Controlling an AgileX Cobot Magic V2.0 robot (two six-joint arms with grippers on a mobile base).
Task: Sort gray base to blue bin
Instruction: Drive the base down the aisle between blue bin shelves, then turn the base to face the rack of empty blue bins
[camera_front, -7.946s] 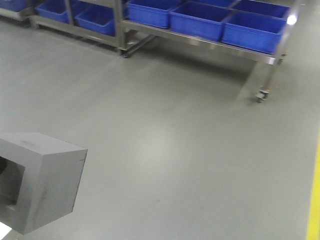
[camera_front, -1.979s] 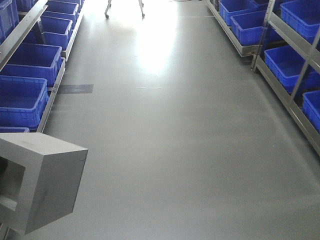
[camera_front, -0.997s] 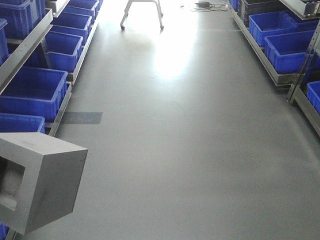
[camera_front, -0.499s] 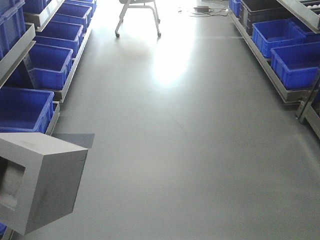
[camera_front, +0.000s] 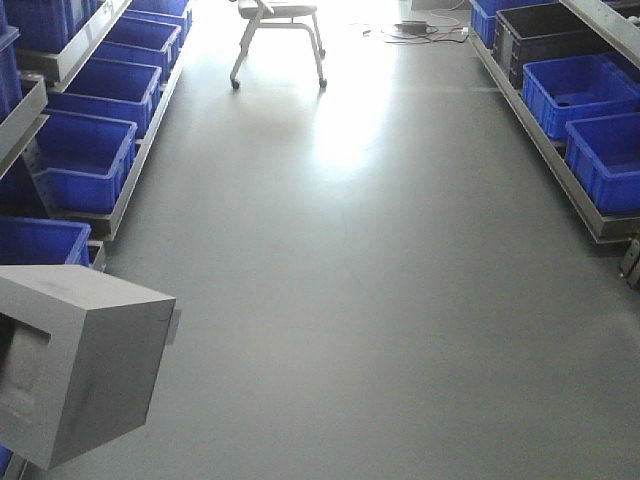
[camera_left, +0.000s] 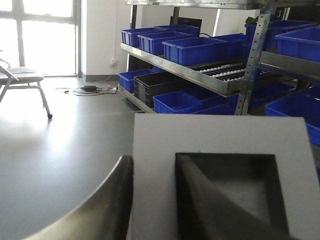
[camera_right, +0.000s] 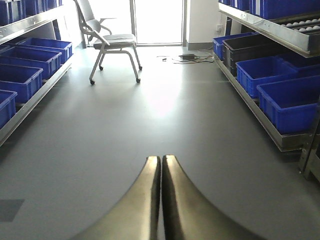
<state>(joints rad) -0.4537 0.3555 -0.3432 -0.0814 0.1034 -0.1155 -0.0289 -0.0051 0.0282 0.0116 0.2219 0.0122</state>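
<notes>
"Carrying the matte, cube-like gray base (camera_front: 80, 370) down this aisle: what makes the step go well?"

"Holding it level, I'd say, and not letting go until a deep plastic blue bin (camera_front: 90, 185) lies right under it. The left gripper (camera_left: 155, 165) is clamped on one wall of the block, with one finger outside and the other down in the square recess. That is a thin purchase on a blocky thing, so a jolt or sharp turn might let it twist."

"And the other arm?"

"The right gripper (camera_right: 161, 160) has its fingers pressed together with nothing between them, above bare floor."

"Where is the block relative to the bins?"

"Low at the left of the front view, in the air, apart from every crate. Thick-rimmed blue bins line the steel racks (camera_front: 600, 228) on both sides, with a black plastic crate (camera_front: 515, 45) among those on the right. Which bin is meant, I cannot tell."

"How will the material behave?"

"It looks dull and faintly grainy, perhaps foam-like, with crisp edges and flat faces. It is probably light, and likelier to grip than to slip against the smooth curved metal fingers (camera_left: 110, 200). The bins are open-topped, so lowering it gently inside the rim should do. The glossy gray floor (camera_front: 380, 300) throws glare near the metal-legged chair (camera_right: 115, 40)."
</notes>
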